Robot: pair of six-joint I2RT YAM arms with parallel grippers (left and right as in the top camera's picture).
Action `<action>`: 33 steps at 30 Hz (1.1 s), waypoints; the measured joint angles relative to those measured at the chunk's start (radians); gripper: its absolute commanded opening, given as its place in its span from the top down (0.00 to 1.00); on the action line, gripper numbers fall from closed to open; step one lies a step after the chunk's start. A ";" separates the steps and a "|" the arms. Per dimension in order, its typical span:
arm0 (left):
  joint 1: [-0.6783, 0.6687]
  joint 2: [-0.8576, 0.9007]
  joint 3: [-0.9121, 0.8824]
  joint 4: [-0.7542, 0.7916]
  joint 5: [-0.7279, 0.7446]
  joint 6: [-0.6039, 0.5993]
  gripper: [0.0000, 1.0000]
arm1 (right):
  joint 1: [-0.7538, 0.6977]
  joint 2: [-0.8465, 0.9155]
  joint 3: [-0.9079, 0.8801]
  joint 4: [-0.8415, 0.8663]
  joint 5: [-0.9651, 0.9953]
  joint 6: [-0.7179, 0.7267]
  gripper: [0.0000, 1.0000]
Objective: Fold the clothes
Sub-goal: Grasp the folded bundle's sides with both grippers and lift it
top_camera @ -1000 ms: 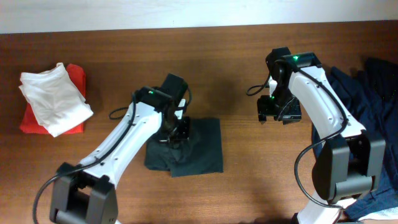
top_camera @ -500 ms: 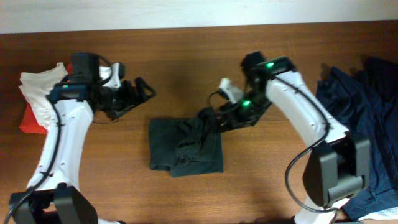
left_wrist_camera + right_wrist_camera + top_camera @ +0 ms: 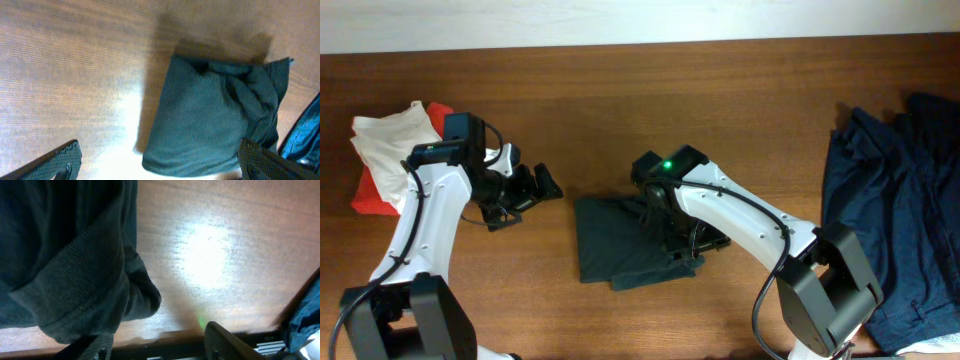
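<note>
The dark-green T-shirt [image 3: 625,245] lies folded into a rough square at the table's middle, its right side bunched. My left gripper [image 3: 525,195] hovers to its left, open and empty. In the left wrist view the T-shirt [image 3: 210,115] lies ahead of the wide-spread fingers [image 3: 60,162]. My right gripper [image 3: 688,243] is down at the shirt's right edge, jaws apart. In the right wrist view a sleeve fold [image 3: 75,270] droops over the left finger [image 3: 95,350]. The table's dark front edge shows between the two fingers.
A heap of navy blue clothes [image 3: 895,200] covers the table's right end. A white garment [image 3: 400,160] lies on a red one [image 3: 365,190] at the far left, just behind my left arm. Brown wooden table [image 3: 620,100] runs to a pale wall at the back.
My left gripper let go of the green shirt, opened wide and drew back to the left. My right arm swung in from the right onto the shirt's right edge. The shirt shifted slightly right.
</note>
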 measured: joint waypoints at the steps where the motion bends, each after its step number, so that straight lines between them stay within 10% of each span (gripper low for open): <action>1: -0.004 0.000 0.000 -0.021 0.000 0.003 0.01 | 0.000 0.000 0.000 0.000 -0.003 0.003 0.36; 9: -0.201 0.002 -0.111 0.207 -0.005 0.045 0.01 | -0.189 -0.057 0.118 0.121 -0.273 -0.211 0.48; 12: -0.264 0.002 -0.245 0.290 -0.008 0.040 0.01 | -0.187 -0.026 -0.037 0.198 -0.378 -0.266 0.96; 14: -0.279 0.002 -0.312 0.322 -0.007 0.039 0.01 | -0.187 -0.018 -0.146 0.271 -0.393 -0.267 0.96; 18: -0.286 -0.023 -0.414 0.340 0.013 0.040 0.01 | -0.244 -0.016 -0.217 0.278 -0.299 -0.140 0.60; 27: -0.289 -0.116 -0.161 0.309 -0.137 0.045 0.01 | -0.400 -0.145 -0.129 0.177 -0.341 -0.203 0.56; 33: -0.289 0.075 -0.100 0.401 -0.120 0.090 0.02 | -0.218 -0.178 -0.140 0.269 -0.506 -0.269 0.53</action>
